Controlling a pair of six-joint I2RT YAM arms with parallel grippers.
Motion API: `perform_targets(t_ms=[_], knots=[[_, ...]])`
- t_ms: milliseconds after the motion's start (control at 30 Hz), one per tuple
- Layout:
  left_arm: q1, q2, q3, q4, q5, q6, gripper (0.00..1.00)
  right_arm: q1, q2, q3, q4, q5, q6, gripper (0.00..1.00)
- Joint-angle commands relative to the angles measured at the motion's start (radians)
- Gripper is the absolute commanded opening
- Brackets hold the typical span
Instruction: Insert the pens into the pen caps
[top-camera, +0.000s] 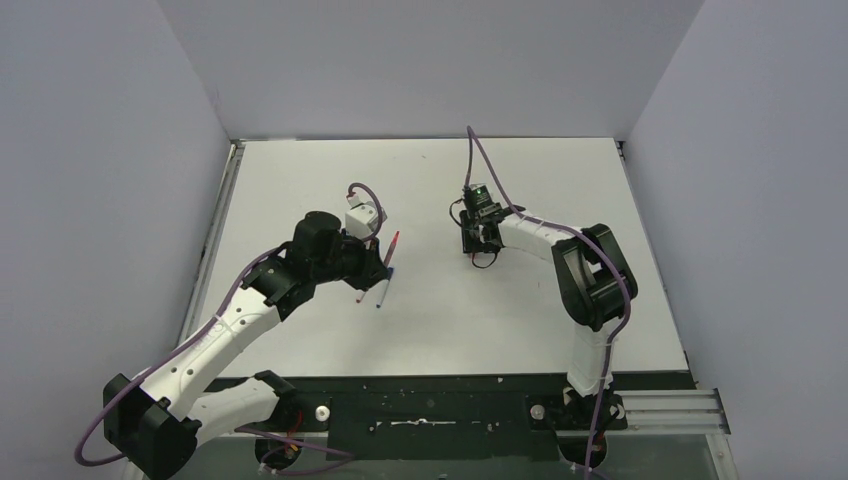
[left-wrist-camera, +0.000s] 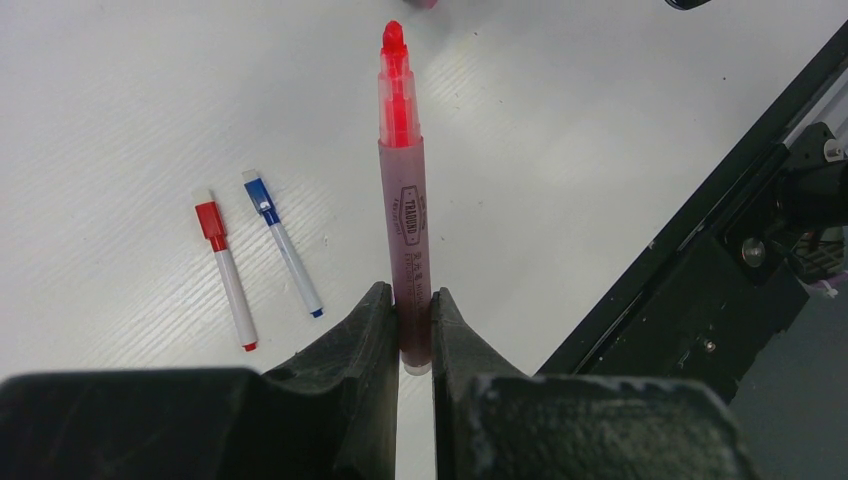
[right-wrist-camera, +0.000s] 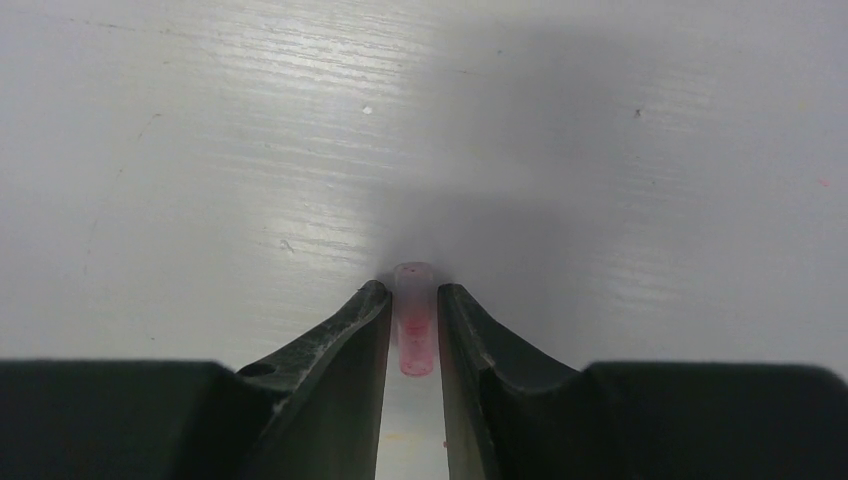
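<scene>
My left gripper (left-wrist-camera: 412, 300) is shut on the pinkish-red pen (left-wrist-camera: 405, 200), low on its barrel, and the bare red tip points away from the fingers. In the top view that pen (top-camera: 393, 248) hangs above the table left of centre. Two whitish pens lie side by side below it: one (left-wrist-camera: 232, 290) wears a red cap (left-wrist-camera: 210, 220), the other (left-wrist-camera: 290, 260) a blue cap (left-wrist-camera: 259, 192). My right gripper (right-wrist-camera: 414, 295) stands low on the table, open, with narrow gaps either side of the pale pink cap (right-wrist-camera: 415, 325), which lies between its fingers. The top view hides that cap under the right gripper (top-camera: 478, 250).
The white table (top-camera: 430, 320) is walled by grey panels on three sides. A black base strip (top-camera: 450, 410) runs along the near edge and also shows at the right of the left wrist view as a black rail (left-wrist-camera: 700, 290).
</scene>
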Motion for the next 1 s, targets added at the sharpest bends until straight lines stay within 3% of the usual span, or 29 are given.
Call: perform_targets(t_ms=[0,133,367,700,967], knots=[[-0.006,-0.008,0.050,0.007,0.008,0.017,0.00,-0.004,0.005,-0.029,0.035,-0.007,-0.012,0.24],[-0.006,-0.005,0.050,0.003,0.005,0.020,0.00,0.001,0.014,-0.042,0.030,0.003,-0.018,0.20],[-0.005,-0.014,0.044,-0.014,-0.002,0.029,0.00,0.007,0.041,-0.019,0.001,0.019,-0.038,0.00],[-0.006,-0.023,-0.032,0.059,0.017,-0.003,0.00,0.011,-0.143,-0.034,0.097,-0.090,0.001,0.00],[-0.009,-0.056,-0.201,0.385,0.083,-0.193,0.00,0.104,-0.410,-0.124,0.305,-0.105,0.117,0.00]])
